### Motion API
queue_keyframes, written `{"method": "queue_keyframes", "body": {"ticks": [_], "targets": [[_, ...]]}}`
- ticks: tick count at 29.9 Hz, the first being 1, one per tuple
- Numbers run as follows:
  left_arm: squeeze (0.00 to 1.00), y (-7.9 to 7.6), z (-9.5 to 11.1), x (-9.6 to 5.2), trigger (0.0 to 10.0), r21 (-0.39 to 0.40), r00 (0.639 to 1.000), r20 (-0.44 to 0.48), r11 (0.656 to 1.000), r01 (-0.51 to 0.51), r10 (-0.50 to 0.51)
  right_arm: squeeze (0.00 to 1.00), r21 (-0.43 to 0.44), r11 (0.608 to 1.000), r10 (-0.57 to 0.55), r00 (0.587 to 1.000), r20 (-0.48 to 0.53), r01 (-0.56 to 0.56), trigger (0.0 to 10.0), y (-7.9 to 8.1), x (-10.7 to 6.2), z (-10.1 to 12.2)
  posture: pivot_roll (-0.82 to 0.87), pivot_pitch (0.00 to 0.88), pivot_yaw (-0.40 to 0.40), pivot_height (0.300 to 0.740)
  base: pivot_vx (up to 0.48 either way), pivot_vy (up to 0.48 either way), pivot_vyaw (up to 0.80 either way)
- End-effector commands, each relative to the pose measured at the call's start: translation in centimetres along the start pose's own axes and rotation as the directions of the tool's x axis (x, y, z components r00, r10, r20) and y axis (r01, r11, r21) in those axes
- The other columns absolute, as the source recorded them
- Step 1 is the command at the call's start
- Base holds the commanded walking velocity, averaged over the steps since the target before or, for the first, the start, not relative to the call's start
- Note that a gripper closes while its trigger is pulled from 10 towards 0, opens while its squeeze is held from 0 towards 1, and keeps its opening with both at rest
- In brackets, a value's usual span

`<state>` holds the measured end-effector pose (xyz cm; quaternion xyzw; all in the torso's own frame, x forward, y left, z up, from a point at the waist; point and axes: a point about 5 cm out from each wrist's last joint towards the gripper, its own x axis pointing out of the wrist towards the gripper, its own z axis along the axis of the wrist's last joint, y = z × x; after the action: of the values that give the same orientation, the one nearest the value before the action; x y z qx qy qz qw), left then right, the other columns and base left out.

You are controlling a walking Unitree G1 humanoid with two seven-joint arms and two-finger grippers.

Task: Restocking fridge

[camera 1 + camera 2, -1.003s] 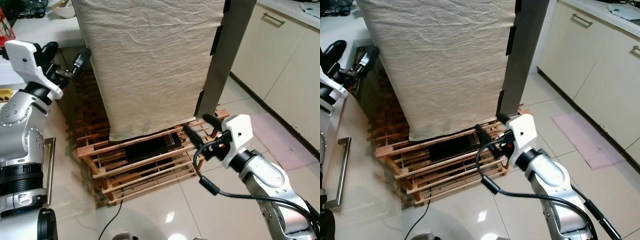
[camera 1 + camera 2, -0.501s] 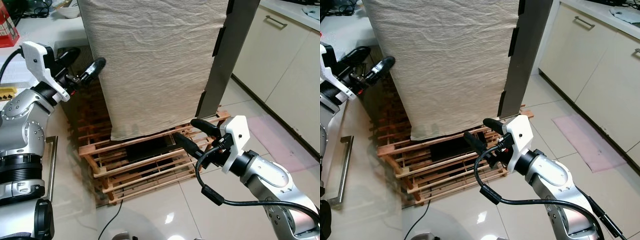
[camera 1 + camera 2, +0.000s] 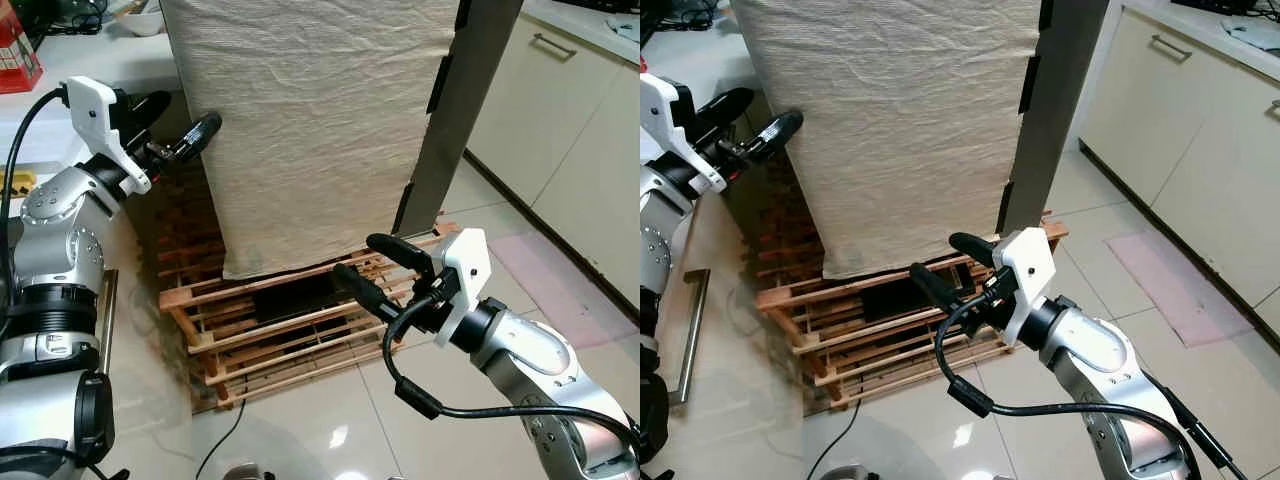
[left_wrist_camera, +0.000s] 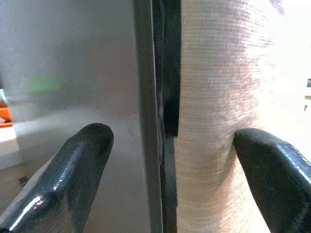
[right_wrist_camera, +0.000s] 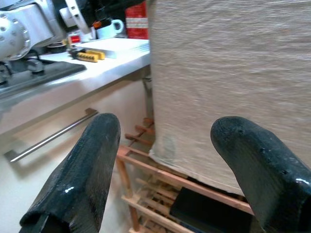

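Your fridge [image 3: 320, 120] stands straight ahead, draped in a beige ribbed cloth [image 3: 890, 120], and sits on a wooden slat pallet [image 3: 280, 320] on the glossy tiled floor [image 3: 480, 200]. A dark grey upright edge [image 3: 455, 120] of the fridge shows bare at the cloth's right side.

Left gripper [image 3: 178, 125]: raised at the fridge's left edge, fingers spread wide and holding nothing. In the left wrist view one finger [image 4: 73, 170] lies over the grey metal side and the other over the cloth, with the dark seam [image 4: 165, 97] of the fridge between them — whether either finger touches the fridge, you cannot tell.

Right gripper [image 3: 375, 265]: low, in front of the cloth's bottom hem and above the pallet, fingers also wide apart and empty. The right wrist view looks past both fingers [image 5: 82, 170] at the cloth's lower corner and the pallet slats beneath.

To your left runs a white counter [image 3: 70, 70] with a red carton [image 3: 18, 55] on it; a metal bar handle [image 3: 685, 335] shows below it. Cream cabinets [image 3: 570, 130] line the right, and a pink mat [image 3: 560, 280] lies on the floor before them. A black cable [image 3: 225, 435] trails from under the pallet.
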<state>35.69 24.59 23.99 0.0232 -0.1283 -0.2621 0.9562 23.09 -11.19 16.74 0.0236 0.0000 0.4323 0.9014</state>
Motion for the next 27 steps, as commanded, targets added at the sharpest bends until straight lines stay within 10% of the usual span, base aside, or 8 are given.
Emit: {"method": "queue_keyframes", "body": {"ticks": [1,27], "targets": [[0.00,-0.3,0.8,0.6,10.0,0.000,0.999,0.019,0.999,0.044,-0.044,0.00,-0.007,1.000,0.023,1.000,0.007,-0.023,10.0,0.3,0.0,0.4,0.01,0.000,-0.010,0.740,0.000,0.000,0.00],[0.00,-3.3,0.5,1.8,10.0,0.008,0.959,-0.014,0.959,0.284,-0.284,0.00,-0.009,1.000,0.001,1.000,-0.012,-0.001,10.0,0.7,-0.3,-0.2,0.00,0.000,-0.007,0.740,0.000,0.000,0.00]]}}
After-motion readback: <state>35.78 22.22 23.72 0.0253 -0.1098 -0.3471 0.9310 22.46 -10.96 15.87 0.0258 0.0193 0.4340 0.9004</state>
